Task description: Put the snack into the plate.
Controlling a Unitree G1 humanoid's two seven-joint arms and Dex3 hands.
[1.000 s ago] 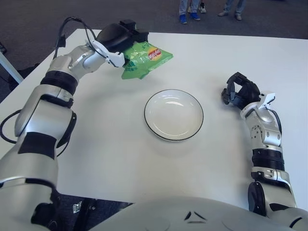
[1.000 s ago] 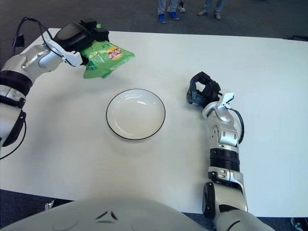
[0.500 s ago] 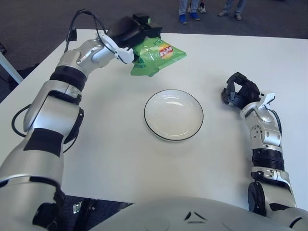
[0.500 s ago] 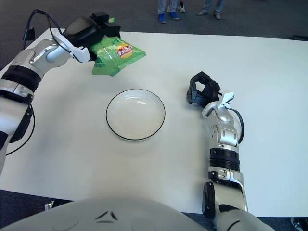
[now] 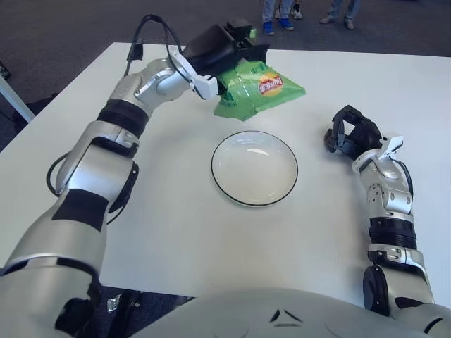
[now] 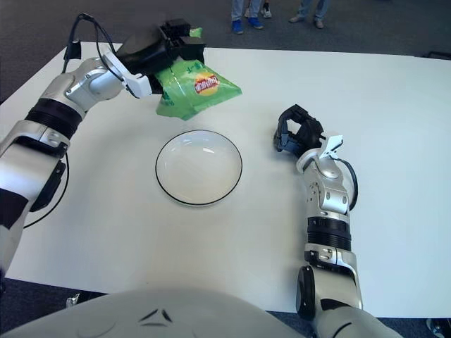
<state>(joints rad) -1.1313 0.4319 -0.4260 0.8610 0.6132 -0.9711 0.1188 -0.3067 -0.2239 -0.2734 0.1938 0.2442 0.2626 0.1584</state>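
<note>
My left hand point(image 5: 227, 48) is shut on a green snack bag point(image 5: 258, 90) with a red and yellow logo and holds it in the air, just behind the far rim of the plate. The white plate point(image 5: 254, 167) with a dark rim sits empty in the middle of the white table. The bag hangs tilted, its lower end toward the plate. My right hand point(image 5: 349, 133) rests on the table to the right of the plate, fingers curled, holding nothing. The bag also shows in the right eye view point(image 6: 196, 88).
The white table point(image 5: 176, 211) stretches around the plate. Its far edge runs behind my left hand, and several people's feet point(image 5: 275, 17) stand on the dark floor beyond it.
My left hand has carried the snack bag to the right, from the far left of the table to just behind the plate. The right hand has not moved.
</note>
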